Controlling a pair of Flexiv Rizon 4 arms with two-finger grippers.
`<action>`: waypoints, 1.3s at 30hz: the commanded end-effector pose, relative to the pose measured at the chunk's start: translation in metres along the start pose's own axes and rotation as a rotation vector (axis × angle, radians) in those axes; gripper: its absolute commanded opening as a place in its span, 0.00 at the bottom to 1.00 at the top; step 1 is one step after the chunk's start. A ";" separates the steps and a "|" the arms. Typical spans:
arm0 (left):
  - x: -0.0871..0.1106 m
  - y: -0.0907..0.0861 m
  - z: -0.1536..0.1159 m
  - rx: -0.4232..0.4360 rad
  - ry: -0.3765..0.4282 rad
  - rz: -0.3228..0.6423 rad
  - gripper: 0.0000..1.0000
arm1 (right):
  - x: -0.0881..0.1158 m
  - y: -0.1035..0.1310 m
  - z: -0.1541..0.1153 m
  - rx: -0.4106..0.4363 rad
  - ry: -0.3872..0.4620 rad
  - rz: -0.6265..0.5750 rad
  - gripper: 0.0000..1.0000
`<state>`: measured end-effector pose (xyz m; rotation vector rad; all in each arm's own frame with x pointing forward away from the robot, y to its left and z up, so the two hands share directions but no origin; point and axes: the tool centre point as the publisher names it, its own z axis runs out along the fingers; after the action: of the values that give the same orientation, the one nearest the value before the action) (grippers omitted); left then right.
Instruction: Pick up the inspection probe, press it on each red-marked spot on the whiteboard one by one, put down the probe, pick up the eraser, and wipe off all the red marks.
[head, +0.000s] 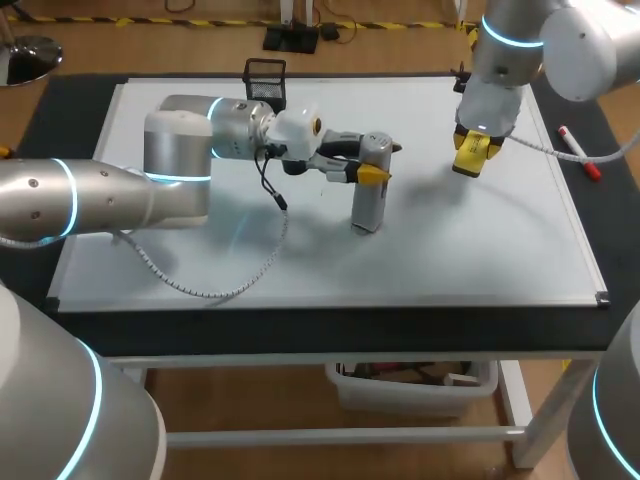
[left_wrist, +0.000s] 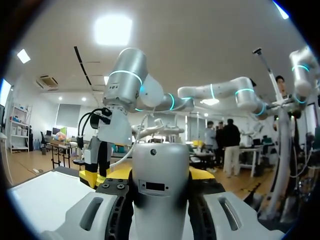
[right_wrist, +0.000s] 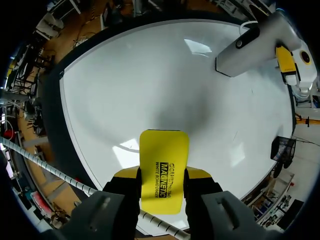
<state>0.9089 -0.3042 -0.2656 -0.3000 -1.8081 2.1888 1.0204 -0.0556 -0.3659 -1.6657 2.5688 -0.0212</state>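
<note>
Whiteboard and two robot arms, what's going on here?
The left end effector is shut on the grey inspection probe, holding it upright with its lower end at the whiteboard. The right end effector grips the yellow eraser above the board, off to the probe's right. No red marks show on the board in these views.

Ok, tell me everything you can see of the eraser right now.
The eraser is a flat, bright yellow slab with rounded corners, plastic by its look, with black print on the face toward the wrist camera. My right tool is shut on it, one yellow-tipped finger on each long side, and most of its length sticks out ahead of the fingers. It hangs over the right part of the whiteboard, seemingly off the surface, with a soft shadow beneath. Nothing else touches it.
</note>
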 end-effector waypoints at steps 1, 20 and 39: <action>0.002 -0.011 -0.003 -0.005 -0.014 0.011 0.00 | 0.001 0.000 0.000 0.002 0.002 -0.002 0.00; 0.008 -0.058 -0.101 0.043 -0.246 0.081 0.00 | 0.001 0.000 0.000 0.002 0.002 -0.002 0.00; 0.010 -0.091 -0.196 0.053 -0.439 0.161 0.00 | 0.001 0.000 0.000 0.002 0.002 -0.002 0.00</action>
<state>0.9803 -0.1129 -0.2195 -0.0270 -1.9611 2.5343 1.0204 -0.0556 -0.3659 -1.6657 2.5687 -0.0212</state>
